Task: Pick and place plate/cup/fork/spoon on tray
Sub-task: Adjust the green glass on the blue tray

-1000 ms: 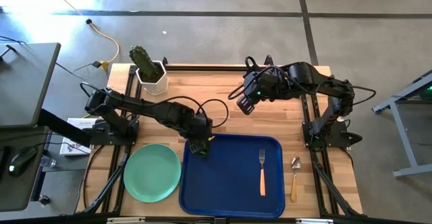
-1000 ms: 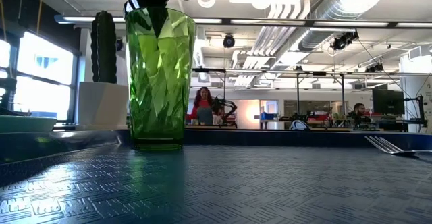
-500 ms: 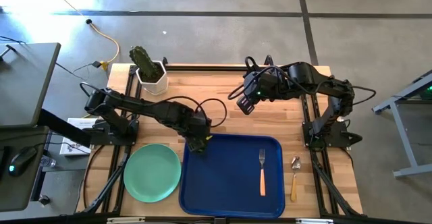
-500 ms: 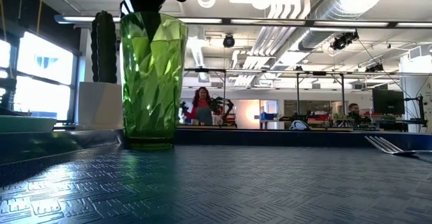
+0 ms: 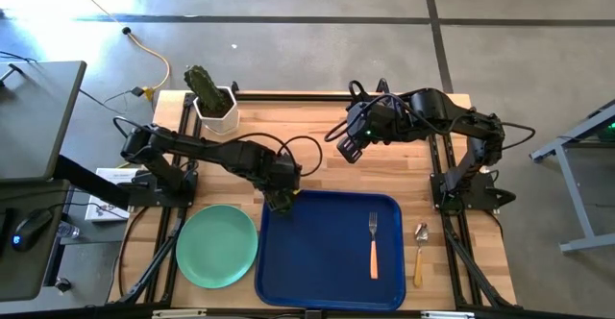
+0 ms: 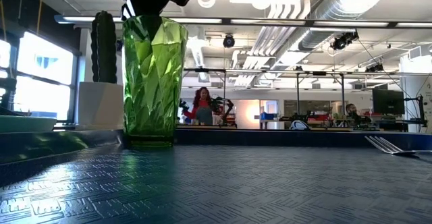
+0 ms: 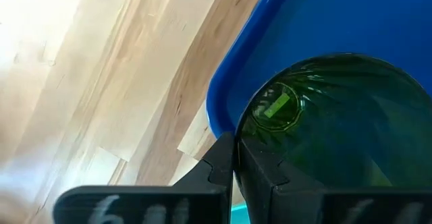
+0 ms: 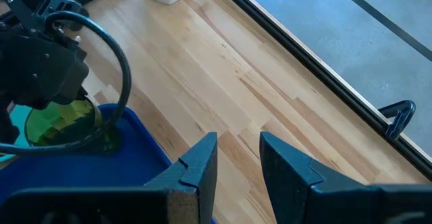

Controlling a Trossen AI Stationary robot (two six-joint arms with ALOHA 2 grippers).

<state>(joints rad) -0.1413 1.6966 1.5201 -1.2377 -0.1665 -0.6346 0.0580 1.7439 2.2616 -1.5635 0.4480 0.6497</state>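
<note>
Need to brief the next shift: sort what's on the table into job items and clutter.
Job: tray; cup, upright in the tray's corner under the left gripper; fork on tray; plate and spoon beside it.
Clutter: potted cactus.

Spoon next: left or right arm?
Right. The spoon lies on the table just off the tray's right edge, on the right arm's side. The right gripper hovers open and empty; the left gripper is at the cup.
</note>
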